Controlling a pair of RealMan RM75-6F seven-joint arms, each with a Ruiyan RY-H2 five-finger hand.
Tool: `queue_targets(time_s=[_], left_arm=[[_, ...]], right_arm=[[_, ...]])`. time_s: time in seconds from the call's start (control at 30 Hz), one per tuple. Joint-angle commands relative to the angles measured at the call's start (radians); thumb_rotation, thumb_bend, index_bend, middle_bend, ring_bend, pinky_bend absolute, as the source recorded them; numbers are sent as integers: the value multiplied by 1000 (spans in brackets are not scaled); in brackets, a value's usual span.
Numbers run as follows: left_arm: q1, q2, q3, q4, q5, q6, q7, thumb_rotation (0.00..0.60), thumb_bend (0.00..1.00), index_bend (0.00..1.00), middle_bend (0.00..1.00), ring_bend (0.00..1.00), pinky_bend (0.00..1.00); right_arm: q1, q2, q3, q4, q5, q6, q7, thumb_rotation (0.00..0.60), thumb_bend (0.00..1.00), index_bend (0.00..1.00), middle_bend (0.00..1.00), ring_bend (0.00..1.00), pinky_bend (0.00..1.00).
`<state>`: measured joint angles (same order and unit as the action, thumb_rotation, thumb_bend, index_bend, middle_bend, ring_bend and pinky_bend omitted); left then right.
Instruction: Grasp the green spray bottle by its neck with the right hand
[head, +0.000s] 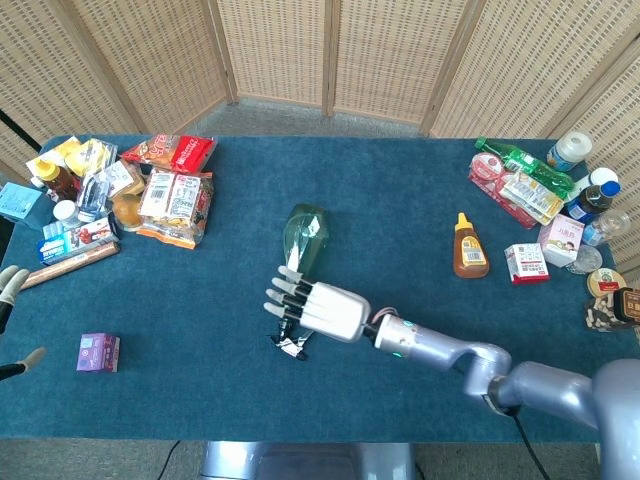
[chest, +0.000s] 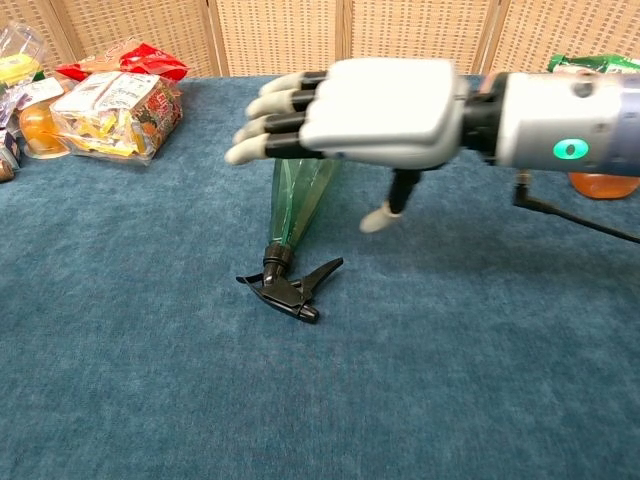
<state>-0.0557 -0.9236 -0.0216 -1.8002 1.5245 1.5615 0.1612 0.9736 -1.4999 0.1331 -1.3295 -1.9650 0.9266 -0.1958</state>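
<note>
Hovering spread and empty above one translucent green plastic spray bottle (chest: 295, 200) lying mid blue-carpeted counter (head: 400, 220), white right hand (chest: 375, 100); left hand (head: 12, 290) released at counter edge; labels illegible.

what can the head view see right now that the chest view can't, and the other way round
Only the head view shows the left hand at the table's left edge, the purple box near it, and the bottles and packets crowded on the table's right side.

Only the chest view shows the clear gap under the right hand, with its thumb pointing down beside the green spray bottle and touching nothing.

Both show the right hand open above the bottle's lower body and neck, the black trigger head, the snack packets and the honey bottle.
</note>
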Motion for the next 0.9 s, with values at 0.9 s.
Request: queue_targets(time_s=[0.9], left_arm=[[3,5,-17,5,-25,-17,-31,600,0,0,0,0,0]], right_arm=[[214,-305,-168,523,-49,74,141,600,0,0,0,0,0]])
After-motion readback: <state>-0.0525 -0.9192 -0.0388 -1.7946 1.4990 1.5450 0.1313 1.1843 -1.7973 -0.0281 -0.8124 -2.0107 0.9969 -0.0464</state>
